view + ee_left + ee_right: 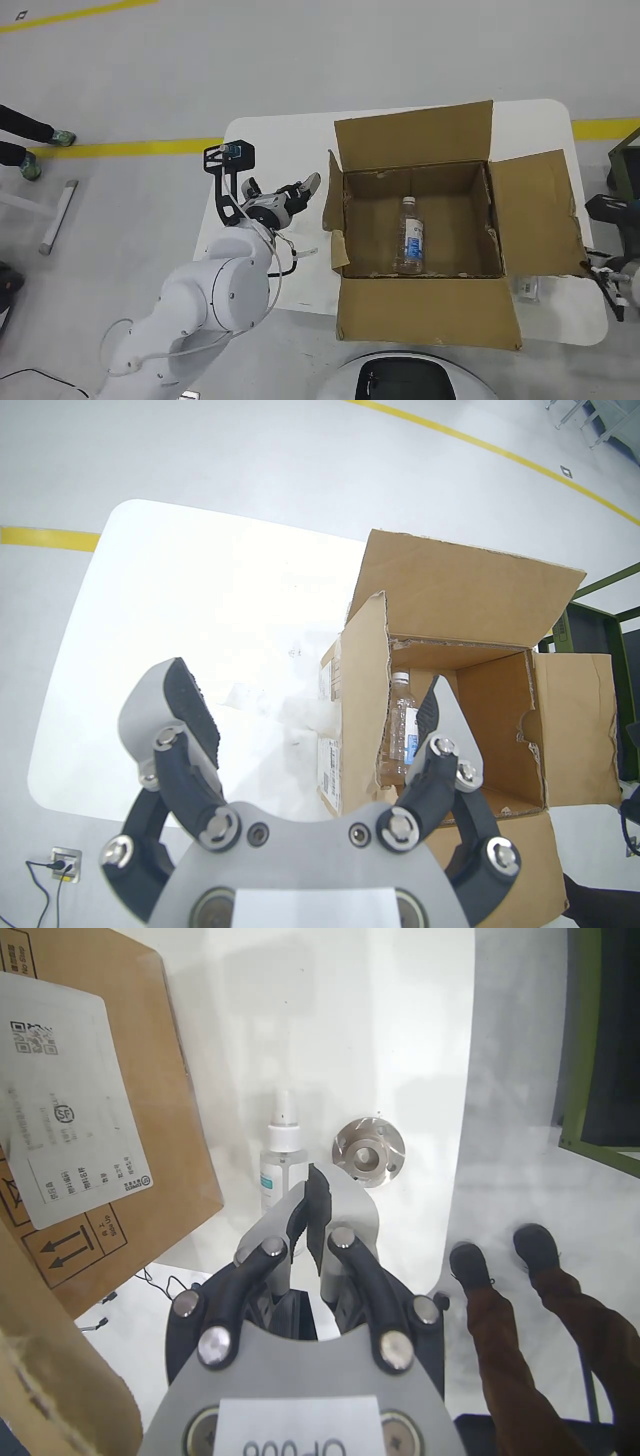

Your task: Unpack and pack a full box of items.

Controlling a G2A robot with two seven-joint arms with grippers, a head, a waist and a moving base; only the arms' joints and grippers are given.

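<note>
Left gripper (310,685) jaws wide, empty. Plastic bottle (410,235) lies on box (425,315) floor, beyond jaws. Likely light, thin-walled, slippery, crushable: take mid-body, squeeze gently. Right gripper (312,1200) jaws closed, empty; spray bottle (282,1153) just ahead.

Box (430,310) is plain brown cardboard with a white, black-printed shipping label (75,1103); table (270,150) is white; bottle (410,235) is clear with a white-and-blue band; spray bottle (280,1163) is clear, white-capped, teal-marked; flange (369,1155) is shiny silver-grey.
</note>
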